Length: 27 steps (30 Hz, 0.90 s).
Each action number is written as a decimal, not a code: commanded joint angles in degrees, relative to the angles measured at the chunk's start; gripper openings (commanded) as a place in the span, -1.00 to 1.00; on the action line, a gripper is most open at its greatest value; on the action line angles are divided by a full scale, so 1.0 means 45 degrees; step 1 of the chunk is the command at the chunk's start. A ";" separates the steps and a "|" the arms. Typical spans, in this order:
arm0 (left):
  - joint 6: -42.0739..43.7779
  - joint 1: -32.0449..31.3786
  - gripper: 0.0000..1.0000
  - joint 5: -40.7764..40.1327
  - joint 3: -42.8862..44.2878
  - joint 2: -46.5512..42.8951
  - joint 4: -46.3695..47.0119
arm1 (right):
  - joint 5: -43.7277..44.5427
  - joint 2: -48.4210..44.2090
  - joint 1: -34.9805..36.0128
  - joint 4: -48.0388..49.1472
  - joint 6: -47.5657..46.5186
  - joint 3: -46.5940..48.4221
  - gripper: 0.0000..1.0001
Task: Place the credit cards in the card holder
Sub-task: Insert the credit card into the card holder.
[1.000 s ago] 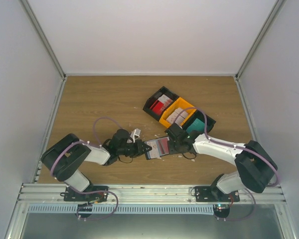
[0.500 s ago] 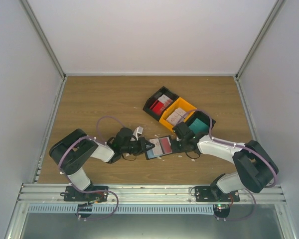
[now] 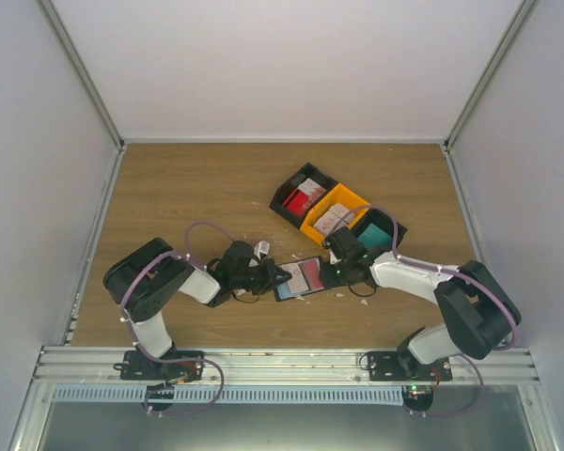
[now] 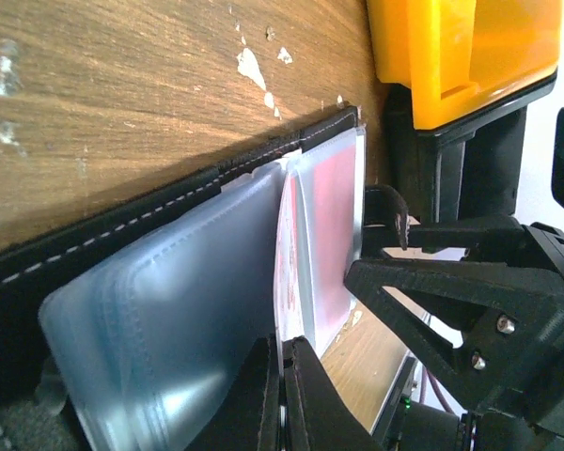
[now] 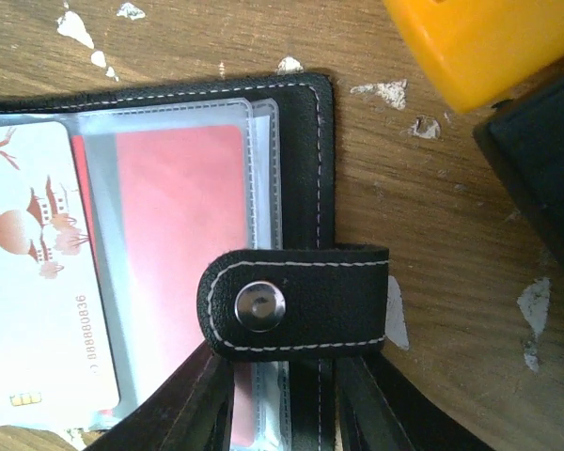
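Open black stitched folding card holder (image 3: 299, 278) on the wooden table (image 3: 188, 188), red-and-white plastic credit card (image 5: 47, 282) at its sleeves; left gripper (image 4: 282, 376) pinched shut on the card, right gripper (image 5: 287, 399) astride the snap-tab edge, clamping undeterminable; opposed pulling risks tearing a sleeve or dislodging the card.

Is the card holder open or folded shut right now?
Open. The card holder lies spread, its clear sleeves exposed with a red card in one; the snap strap is unfastened, flipped inward.
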 commanded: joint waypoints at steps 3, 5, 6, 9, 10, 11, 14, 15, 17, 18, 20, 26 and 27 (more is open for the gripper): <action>-0.0119 -0.0025 -1.00 -0.0098 0.0384 0.0729 0.0310 | -0.0448 0.0616 -0.0012 -0.0524 -0.0079 -0.0331 -0.36; -0.0074 -0.0025 -1.00 -0.0060 0.0442 0.0867 0.0321 | -0.0499 0.0656 -0.0003 -0.0454 -0.0065 -0.0380 -0.40; -0.0050 -0.0025 -1.00 -0.0067 0.0470 0.0948 0.0312 | -0.0565 0.0691 -0.0013 -0.0403 -0.0052 -0.0401 -0.42; -0.0013 -0.0025 -1.00 -0.0019 0.0487 0.1143 0.0372 | -0.0774 0.0781 -0.0004 -0.0337 -0.0064 -0.0400 -0.45; -0.0013 -0.0035 -1.00 0.0016 0.0510 0.1217 0.0396 | -0.0860 0.0768 -0.0001 -0.0342 -0.0066 -0.0396 -0.45; 0.0016 -0.0044 -1.00 0.0072 0.0540 0.1292 0.0438 | -0.1071 0.0752 -0.0003 -0.0333 -0.0103 -0.0376 -0.45; 0.0060 -0.0100 -1.00 0.0232 0.0626 0.1473 0.0505 | -0.1484 0.0632 0.0000 -0.0288 -0.0142 -0.0374 -0.46; 0.0074 -0.0135 -1.00 0.0274 0.0645 0.1505 0.0506 | -0.1572 0.0605 -0.0003 -0.0307 -0.0161 -0.0356 -0.46; 0.0071 -0.0188 -1.00 0.0280 0.0648 0.1549 0.0494 | -0.1678 0.0604 -0.0003 -0.0327 -0.0167 -0.0334 -0.46; 0.0068 -0.0224 -1.00 0.0295 0.0652 0.1551 0.0487 | -0.1713 0.0599 -0.0011 -0.0314 -0.0167 -0.0334 -0.46; 0.0088 -0.0291 -1.00 0.0276 0.0671 0.1547 0.0462 | -0.1730 0.0622 -0.0003 -0.0311 -0.0157 -0.0316 -0.45; -0.0265 -0.0501 -1.00 0.0233 0.0589 0.1565 0.0371 | -0.1713 0.0660 -0.0002 -0.0320 -0.0037 -0.0358 -0.45; -0.0460 -0.0536 -1.00 0.0140 0.0462 0.1528 0.0377 | -0.1717 0.0667 -0.0003 -0.0328 -0.0004 -0.0354 -0.45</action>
